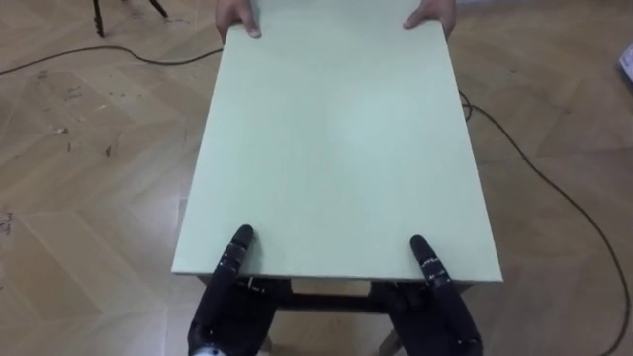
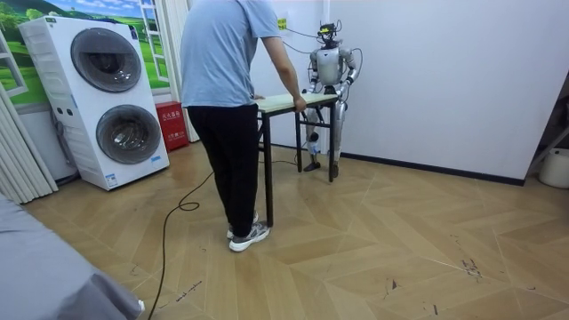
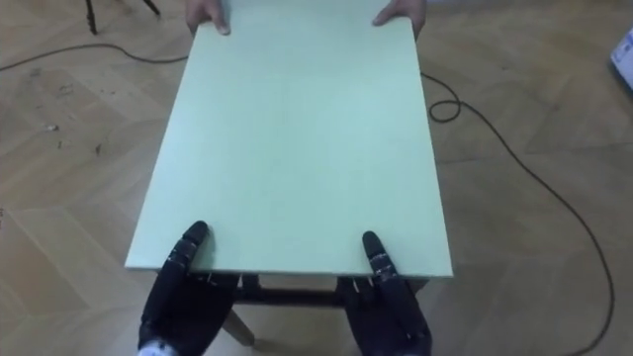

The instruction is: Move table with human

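Observation:
The table [image 1: 336, 148] has a pale green rectangular top and dark legs. My left hand [image 1: 223, 297] grips its near edge at the left, thumb lying on top, fingers hidden beneath. At the near right my right hand [image 1: 440, 307] holds the edge the same way. A person's two hands [image 1: 237, 15] [image 1: 432, 15] hold the far corners. In the room view the person [image 2: 227, 80] stands at one end of the table [image 2: 277, 101] with their back to the camera. I stand at the other end, close to the white wall.
A black cable [image 1: 554, 188] snakes over the wooden floor right of the table, and another runs at the far left. A tripod leg [image 1: 99, 15] shows at top left. Stacked washing machines [image 2: 111, 98] and a red box [image 2: 169, 124] stand behind the person.

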{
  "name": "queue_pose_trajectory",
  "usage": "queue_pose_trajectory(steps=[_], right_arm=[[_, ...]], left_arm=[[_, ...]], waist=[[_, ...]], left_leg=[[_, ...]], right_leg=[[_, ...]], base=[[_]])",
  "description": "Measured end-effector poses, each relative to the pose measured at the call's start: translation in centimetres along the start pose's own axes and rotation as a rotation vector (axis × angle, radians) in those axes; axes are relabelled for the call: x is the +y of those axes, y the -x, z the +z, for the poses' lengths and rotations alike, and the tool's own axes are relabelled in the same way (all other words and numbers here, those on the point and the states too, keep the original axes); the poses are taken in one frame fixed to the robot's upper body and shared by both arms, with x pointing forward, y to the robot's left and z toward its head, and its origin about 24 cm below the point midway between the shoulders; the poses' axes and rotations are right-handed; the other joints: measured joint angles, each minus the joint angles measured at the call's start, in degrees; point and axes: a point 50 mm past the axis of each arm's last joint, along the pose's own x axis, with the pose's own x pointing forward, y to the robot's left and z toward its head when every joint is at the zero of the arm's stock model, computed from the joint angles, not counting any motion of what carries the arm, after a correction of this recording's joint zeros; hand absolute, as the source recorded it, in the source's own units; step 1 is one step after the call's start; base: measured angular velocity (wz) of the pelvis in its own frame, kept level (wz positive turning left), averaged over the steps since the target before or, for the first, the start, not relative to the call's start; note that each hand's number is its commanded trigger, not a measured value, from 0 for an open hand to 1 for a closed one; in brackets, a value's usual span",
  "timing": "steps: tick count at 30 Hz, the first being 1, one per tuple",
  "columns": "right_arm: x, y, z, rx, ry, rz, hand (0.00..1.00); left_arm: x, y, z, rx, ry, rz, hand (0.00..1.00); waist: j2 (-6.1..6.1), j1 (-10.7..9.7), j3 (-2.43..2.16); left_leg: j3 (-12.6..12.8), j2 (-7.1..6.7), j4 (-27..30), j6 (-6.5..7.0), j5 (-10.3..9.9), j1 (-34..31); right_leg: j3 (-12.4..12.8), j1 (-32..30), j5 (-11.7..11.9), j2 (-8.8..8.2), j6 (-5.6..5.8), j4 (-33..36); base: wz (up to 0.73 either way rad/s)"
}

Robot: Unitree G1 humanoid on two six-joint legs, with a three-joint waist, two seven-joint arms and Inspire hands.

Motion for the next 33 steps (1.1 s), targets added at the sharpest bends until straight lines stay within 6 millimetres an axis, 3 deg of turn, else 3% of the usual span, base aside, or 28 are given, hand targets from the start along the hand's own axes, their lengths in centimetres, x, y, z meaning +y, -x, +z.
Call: queue_pose_trajectory(steps=[2,6,11,18,22,26,28,33], right_arm=[[-0.1,0.1,-0.1,0.005,-0.010,-0.004,1.00],[-0.2,0.2,-0.4,0.014,-0.016,-0.011,1.00],[-0.4,0.3,-0.9,0.032,-0.035,-0.028,1.00],[-0.3,0.3,-1.1,0.038,-0.038,-0.029,1.00],[-0.2,0.2,-1.3,0.035,-0.042,-0.020,1.00],[0.0,0.0,-1.3,0.029,-0.039,-0.011,1.00],[0.1,-0.1,-1.3,0.023,-0.036,-0.004,1.00],[0.4,-0.1,-1.4,0.018,-0.024,0.028,1.00]], left_arm=[[0.1,0.1,0.0,0.001,-0.002,0.003,1.00],[0.2,0.2,0.2,-0.001,-0.012,0.009,1.00],[0.5,0.5,0.6,-0.008,-0.031,0.020,1.00],[0.5,0.6,0.8,-0.014,-0.038,0.020,1.00],[0.4,0.6,0.8,-0.022,-0.037,0.015,1.00],[0.2,0.5,0.9,-0.029,-0.042,0.005,1.00],[0.0,0.4,0.9,-0.035,-0.040,0.000,1.00],[-0.1,0.4,1.0,-0.044,-0.033,-0.004,1.00]], waist=[[-0.19,-0.41,0.02],[-1.00,-0.30,-0.07],[-1.90,0.50,-0.24],[-2.61,1.30,-0.40],[-2.68,3.30,-0.45],[-2.40,4.02,-0.43],[-1.89,4.33,-0.42],[-1.20,4.68,-0.40]], left_leg=[[-0.13,-0.96,-0.95,0.59,0.39,0.72],[-0.13,-1.09,-1.53,1.04,0.70,1.58],[0.35,-0.58,-4.66,0.23,1.50,4.54],[1.13,0.11,-6.85,-0.67,2.17,6.31],[1.31,1.08,-5.88,-1.52,1.61,5.98],[-0.17,1.56,-4.75,-2.05,1.28,4.44],[-0.96,2.11,-3.74,-2.32,1.15,3.20],[-4.11,1.66,-4.26,-2.92,1.97,2.40]], right_leg=[[-0.12,0.43,-0.04,-0.79,0.69,0.09],[-0.24,1.35,0.25,-0.61,1.11,-0.86],[0.95,4.65,1.97,1.85,1.26,-6.10],[1.43,6.33,2.95,3.48,0.38,-8.86],[1.62,6.42,2.99,4.46,-0.08,-9.33],[0.08,6.43,2.65,4.83,-0.79,-9.27],[-2.15,6.51,2.29,4.56,-1.29,-9.32],[-5.45,7.56,0.99,4.23,-1.54,-9.01]], base=[[0.09],[0.00],[-0.08],[-0.06],[-0.08],[0.15],[0.30],[0.36]])
